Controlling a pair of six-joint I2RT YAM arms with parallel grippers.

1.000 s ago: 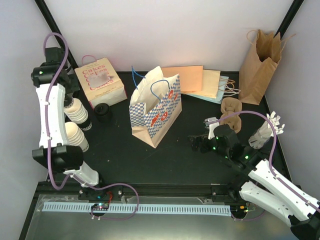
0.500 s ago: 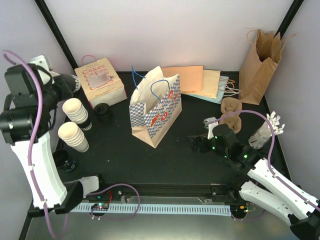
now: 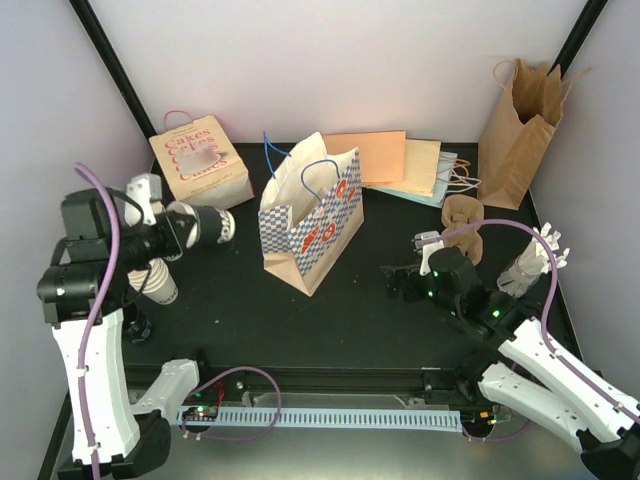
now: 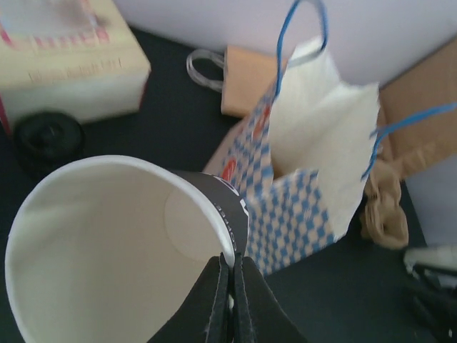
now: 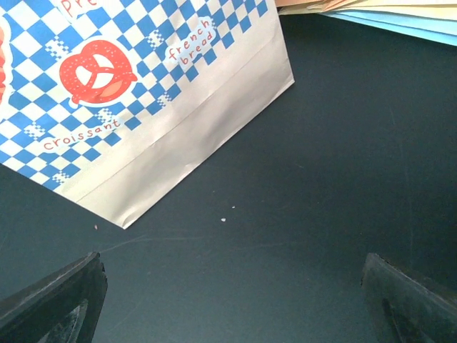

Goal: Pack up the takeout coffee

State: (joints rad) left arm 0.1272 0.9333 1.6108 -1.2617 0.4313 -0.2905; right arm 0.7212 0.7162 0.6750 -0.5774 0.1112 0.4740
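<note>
Two fingers of the left gripper (image 4: 230, 286) are pinched almost together on the rim of a paper cup (image 4: 107, 243), with only the cup wall between them; the cup's open mouth fills the lower left of the left wrist view, cream inside, with a dark printed band on the outside near the rim. From overhead, this cup (image 3: 208, 225) is held on its side at centre left of the frame, below the cake box (image 3: 200, 165) and left of the checkered bag (image 3: 310, 225), its base pointing toward the bag; the left gripper (image 3: 178, 238) grips it at the end nearer the left edge. More cups (image 3: 160, 283) stand on the table (image 3: 340, 320) lower left of the held one, partly hidden by the arm. A stack of black lids stands just beside the cake box in the upper left of the wrist view. The checkered bag stands upright with its mouth open, white inside, with blue handles; flat peach and blue bags (image 3: 400, 165) lie beyond it, a brown paper bag (image 3: 520, 135) stands at upper right, and a brown cup carrier (image 3: 462, 215) sits below that. The right gripper (image 3: 397, 283) is right of the bag; its jaws are spread wide with nothing between them, over bare black table, apart from the bag's lower corner.
</note>
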